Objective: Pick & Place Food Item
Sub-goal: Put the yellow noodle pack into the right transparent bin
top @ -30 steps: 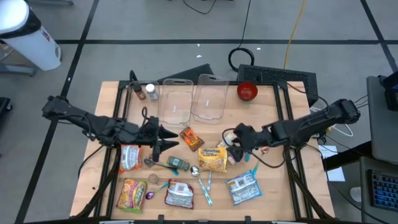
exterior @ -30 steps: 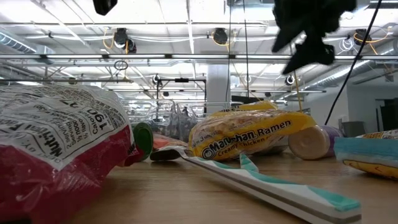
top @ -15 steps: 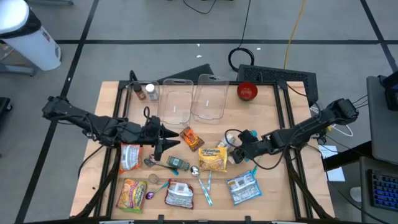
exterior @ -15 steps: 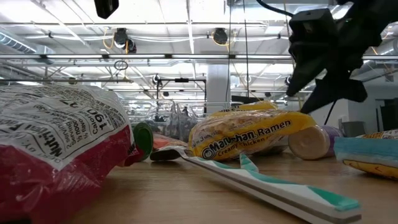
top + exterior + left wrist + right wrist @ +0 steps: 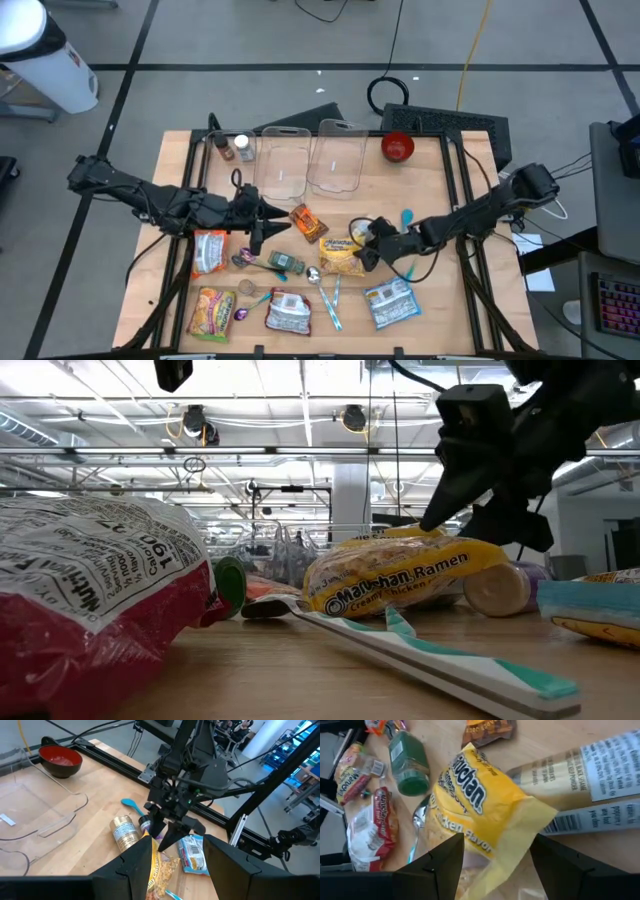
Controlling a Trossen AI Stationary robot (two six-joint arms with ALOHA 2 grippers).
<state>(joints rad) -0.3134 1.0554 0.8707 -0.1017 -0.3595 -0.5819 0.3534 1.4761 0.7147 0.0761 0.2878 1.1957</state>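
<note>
While the left hand [image 5: 262, 222] is hovering with fingers parted and empty toward the desk's [image 5: 440, 310] left edge, the crinkled yellow ramen packet [image 5: 341, 256] is lying mid-desk, the right hand [image 5: 364, 250] straddling its edge, fingers spread.
</note>
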